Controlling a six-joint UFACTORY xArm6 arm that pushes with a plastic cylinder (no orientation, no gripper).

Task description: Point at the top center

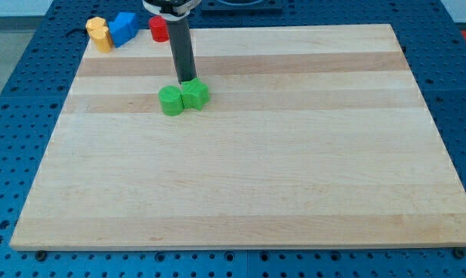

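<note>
My tip (187, 80) is the lower end of a dark rod that comes down from the view's top. It rests on the wooden board (295, 154) just above two green blocks. The left green block (170, 101) is roundish and the right green block (195, 95) is blocky; they touch each other. The tip stands at the top edge of the right green block, touching or nearly touching it. The tip is left of the board's middle, in the upper third of the view.
At the board's top left corner stand a yellow block (99, 33), a blue block (123, 28) and a red cylinder (158, 29). A blue perforated table (17, 116) surrounds the board.
</note>
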